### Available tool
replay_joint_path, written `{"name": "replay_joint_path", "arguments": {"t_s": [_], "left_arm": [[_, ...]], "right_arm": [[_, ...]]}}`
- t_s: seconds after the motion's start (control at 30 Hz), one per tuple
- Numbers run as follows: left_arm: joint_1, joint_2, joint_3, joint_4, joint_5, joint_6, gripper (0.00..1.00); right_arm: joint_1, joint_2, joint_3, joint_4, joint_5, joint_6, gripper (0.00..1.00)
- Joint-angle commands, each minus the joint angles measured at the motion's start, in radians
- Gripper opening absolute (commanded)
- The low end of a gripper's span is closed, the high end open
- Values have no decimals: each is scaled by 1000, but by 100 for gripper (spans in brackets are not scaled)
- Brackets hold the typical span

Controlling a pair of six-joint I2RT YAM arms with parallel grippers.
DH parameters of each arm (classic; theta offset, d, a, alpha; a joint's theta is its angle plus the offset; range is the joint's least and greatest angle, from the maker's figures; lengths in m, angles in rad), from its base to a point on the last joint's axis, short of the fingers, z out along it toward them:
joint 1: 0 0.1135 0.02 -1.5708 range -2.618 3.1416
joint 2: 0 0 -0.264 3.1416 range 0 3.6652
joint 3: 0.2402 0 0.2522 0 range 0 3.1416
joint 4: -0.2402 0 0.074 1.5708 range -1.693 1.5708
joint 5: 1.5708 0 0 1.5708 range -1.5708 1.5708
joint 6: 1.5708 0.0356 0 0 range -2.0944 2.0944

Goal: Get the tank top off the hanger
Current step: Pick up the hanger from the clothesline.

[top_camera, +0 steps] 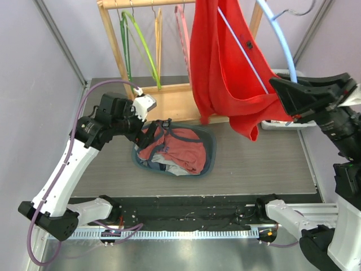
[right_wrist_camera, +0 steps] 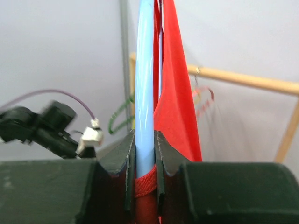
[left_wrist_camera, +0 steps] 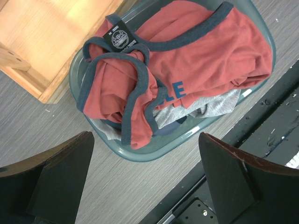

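Observation:
A red tank top [top_camera: 223, 62] hangs on a light blue hanger [top_camera: 282, 42], held up in the air at the right. My right gripper [top_camera: 282, 93] is shut on the hanger's lower arm, with the top's red strap [right_wrist_camera: 145, 184] caught between the jaws under the blue bar [right_wrist_camera: 145, 116]. My left gripper [top_camera: 148, 104] is open and empty, hovering well above the left side of the teal basket [left_wrist_camera: 140, 151]. Its dark fingers [left_wrist_camera: 60, 177] show at both lower corners of the left wrist view.
The teal basket [top_camera: 210, 152] holds a rust-red tank top with navy trim [left_wrist_camera: 196, 60] and grey clothes. A wooden rack [top_camera: 115, 39] at the back carries green, wooden and pink hangers. A white tray [top_camera: 277, 124] lies at the back right.

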Motion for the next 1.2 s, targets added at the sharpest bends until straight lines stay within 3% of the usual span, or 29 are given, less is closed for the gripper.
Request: {"name": "replay_joint_path", "arguments": {"t_s": [0.0, 0.2, 0.67, 1.17], "left_arm": [[10, -41, 33, 25, 45, -28, 100], [10, -58, 27, 28, 55, -28, 100], [17, -69, 33, 9, 65, -22, 100], [23, -57, 45, 12, 83, -30, 100]], "right_arm": [[2, 71, 11, 345, -167, 183, 2], [2, 195, 86, 584, -306, 403, 2], [2, 357, 270, 577, -332, 384, 1], [10, 463, 322, 957, -392, 708, 2]]}}
